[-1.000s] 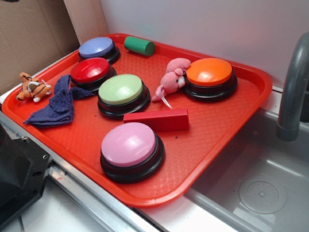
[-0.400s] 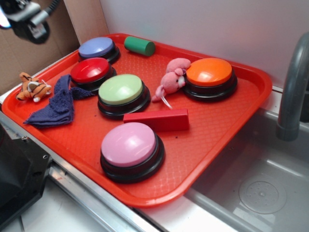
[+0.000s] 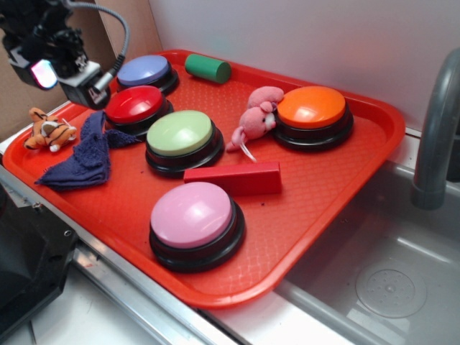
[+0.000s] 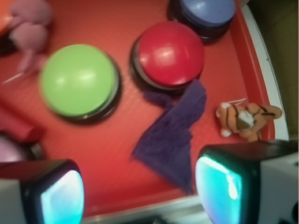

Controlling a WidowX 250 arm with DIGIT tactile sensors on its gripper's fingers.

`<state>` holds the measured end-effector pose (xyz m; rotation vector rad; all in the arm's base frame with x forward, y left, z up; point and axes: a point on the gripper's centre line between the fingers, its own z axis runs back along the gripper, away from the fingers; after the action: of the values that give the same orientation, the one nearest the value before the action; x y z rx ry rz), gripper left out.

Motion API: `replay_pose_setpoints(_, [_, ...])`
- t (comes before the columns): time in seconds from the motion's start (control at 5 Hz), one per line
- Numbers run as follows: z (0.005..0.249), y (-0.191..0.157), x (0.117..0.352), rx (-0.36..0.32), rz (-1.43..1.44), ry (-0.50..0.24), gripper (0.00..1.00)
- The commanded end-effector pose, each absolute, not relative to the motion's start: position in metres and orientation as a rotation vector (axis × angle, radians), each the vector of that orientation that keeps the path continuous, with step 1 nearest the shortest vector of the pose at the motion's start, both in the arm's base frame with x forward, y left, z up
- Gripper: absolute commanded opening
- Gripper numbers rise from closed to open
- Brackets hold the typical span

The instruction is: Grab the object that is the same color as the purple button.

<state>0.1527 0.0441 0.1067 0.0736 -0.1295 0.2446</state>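
The dark blue-purple rag (image 3: 80, 156) lies wrinkled on the red tray (image 3: 316, 194) at its left side, touching the red button (image 3: 134, 106). In the wrist view the rag (image 4: 174, 133) lies just ahead of the jaws. The purple button (image 3: 144, 71) stands at the tray's back left corner and shows at the top of the wrist view (image 4: 205, 13). My gripper (image 3: 54, 70) hangs in the air above the tray's left edge, over the rag and tiger. It is open and empty, and in the wrist view (image 4: 140, 191) its glowing pads stand wide apart.
A small orange tiger plush (image 3: 49, 130) lies left of the rag. A green button (image 3: 181, 136), pink-lilac button (image 3: 194, 218), orange button (image 3: 313, 111), pink plush (image 3: 255, 118), red block (image 3: 233, 178) and green cylinder (image 3: 208, 68) share the tray. A sink (image 3: 388, 280) and grey faucet (image 3: 435, 129) lie right.
My gripper has come in from the top left corner and moved down and right toward the tray's left side. Nothing on the tray has moved.
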Motion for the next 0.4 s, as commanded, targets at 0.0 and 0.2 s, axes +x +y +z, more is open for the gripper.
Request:
replay_pose_setpoints(0.0, [0.062, 0.073, 0.159, 0.041, 0.297, -0.149, 1.00])
replay_pose_setpoints(0.2, [0.045, 0.079, 0.162, 0.048, 0.309, -0.135, 1.00])
